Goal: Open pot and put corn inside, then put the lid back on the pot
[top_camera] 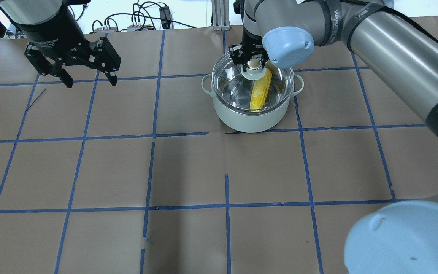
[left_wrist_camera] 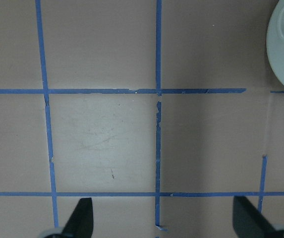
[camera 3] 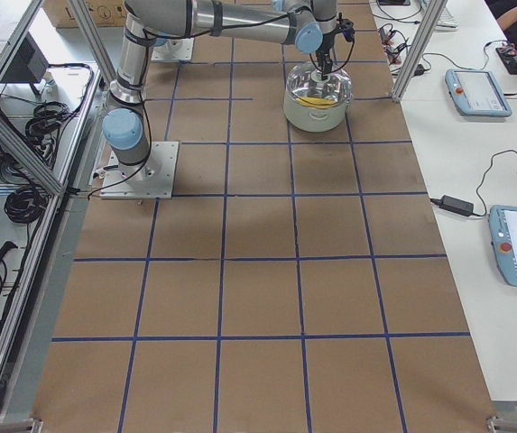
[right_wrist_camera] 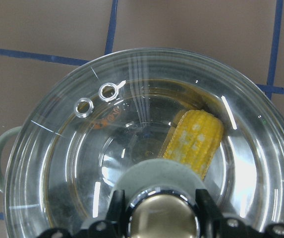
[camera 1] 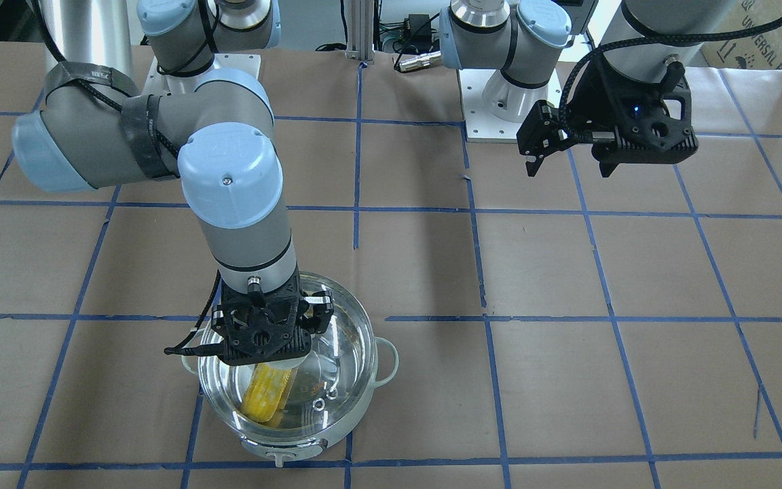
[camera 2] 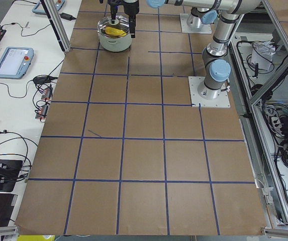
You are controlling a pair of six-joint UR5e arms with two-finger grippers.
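Lid on the pot, corn inside, right gripper at the knob

The pot (top_camera: 253,120) stands on the brown paper table (top_camera: 188,171) in the robot's right half, on the side far from its bases, with the glass lid (top_camera: 234,85) lying over its mouth. The corn (top_camera: 260,91) rests slanted inside and shows yellow through the glass. The right gripper (top_camera: 254,61) comes straight down on the lid's knob, and in the right wrist view its two fingers (right_wrist_camera: 118,208) pinch the shiny knob top from either side. The left gripper (top_camera: 91,78) hangs above bare table well apart from the pot, its fingers spread wide with nothing between them; its wrist view catches only a sliver of the pot at the upper right edge
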